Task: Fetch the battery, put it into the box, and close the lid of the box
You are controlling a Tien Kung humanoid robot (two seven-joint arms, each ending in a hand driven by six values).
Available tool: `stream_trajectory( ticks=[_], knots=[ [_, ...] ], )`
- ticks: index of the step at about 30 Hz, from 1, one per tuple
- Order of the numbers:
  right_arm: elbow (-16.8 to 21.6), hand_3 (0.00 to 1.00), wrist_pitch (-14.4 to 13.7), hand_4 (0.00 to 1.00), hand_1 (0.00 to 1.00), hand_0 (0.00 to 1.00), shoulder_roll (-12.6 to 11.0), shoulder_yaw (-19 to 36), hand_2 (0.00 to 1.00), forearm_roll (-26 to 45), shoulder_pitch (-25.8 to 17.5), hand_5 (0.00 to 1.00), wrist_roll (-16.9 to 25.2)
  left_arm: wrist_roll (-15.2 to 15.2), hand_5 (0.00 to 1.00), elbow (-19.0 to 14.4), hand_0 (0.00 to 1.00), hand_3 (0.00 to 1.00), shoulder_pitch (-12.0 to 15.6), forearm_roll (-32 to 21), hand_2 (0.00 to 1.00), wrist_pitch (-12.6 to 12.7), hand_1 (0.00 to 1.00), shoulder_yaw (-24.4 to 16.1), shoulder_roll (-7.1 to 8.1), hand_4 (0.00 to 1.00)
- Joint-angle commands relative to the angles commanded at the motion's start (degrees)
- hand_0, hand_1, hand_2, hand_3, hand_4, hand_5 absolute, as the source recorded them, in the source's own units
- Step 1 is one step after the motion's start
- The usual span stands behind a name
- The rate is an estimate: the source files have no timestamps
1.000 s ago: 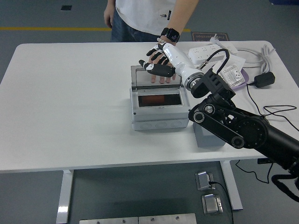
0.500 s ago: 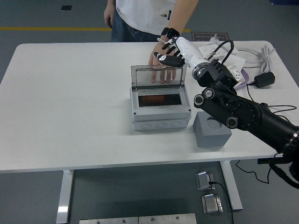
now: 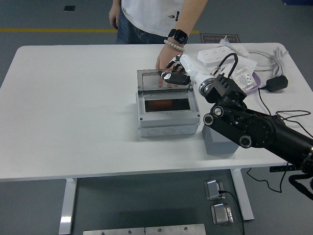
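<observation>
— What's nearest the table (image 3: 73, 127) edge?

— A grey block. The grey box (image 3: 167, 116) is set farther back from the near edge, with bare white table in front of it and to its left. The block (image 3: 218, 141) stands just beside its right side, partly behind the robot's black arm.

— Anything inside the box?

— A dark reddish battery (image 3: 165, 105) lies flat in the opening, its long axis running left to right along the box.

— And the lid?

— The clear lid (image 3: 155, 82) stands up from the box's far edge. The right hand (image 3: 176, 76) is at its top right corner, fingers curled together over the rim; whether they truly clamp it, I cannot tell.

— Beyond that?

— A person's hand (image 3: 166, 63) rests on the table just behind the lid, fingers spread, a watch (image 3: 178, 35) on the wrist. Right of the box are a power strip (image 3: 215, 55) and cables (image 3: 274, 63).
</observation>
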Motion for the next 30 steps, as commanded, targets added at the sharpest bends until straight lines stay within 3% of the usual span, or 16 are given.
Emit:
stream_trajectory(
  ticks=[9,23,30],
  knots=[
    [8.35,0.644,1.65,0.743,0.556,0.651,-4.28,0.05,0.601,-3.46,-1.10,0.667,-2.95,-0.07,0.002,0.00,0.385,0.502,0.17,-0.24,0.532,0.12,0.593,-0.05,0.03,0.002],
    [12.98,0.650,1.95,0.749,0.545,0.619,-7.50,-2.59,0.595,-3.12,-3.03,0.685,-3.60,-0.39,0.002,0.00,0.385,0.501,0.08,-1.10,0.531,0.23,0.594,0.21,0.08,0.002],
    [17.13,0.651,3.65,0.750,0.536,0.610,-9.84,-4.02,0.596,-3.53,-3.82,0.691,-5.37,-0.39,0.002,0.00,0.385,0.501,0.18,-1.03,0.530,0.25,0.593,0.16,0.06,0.002]
  ],
)
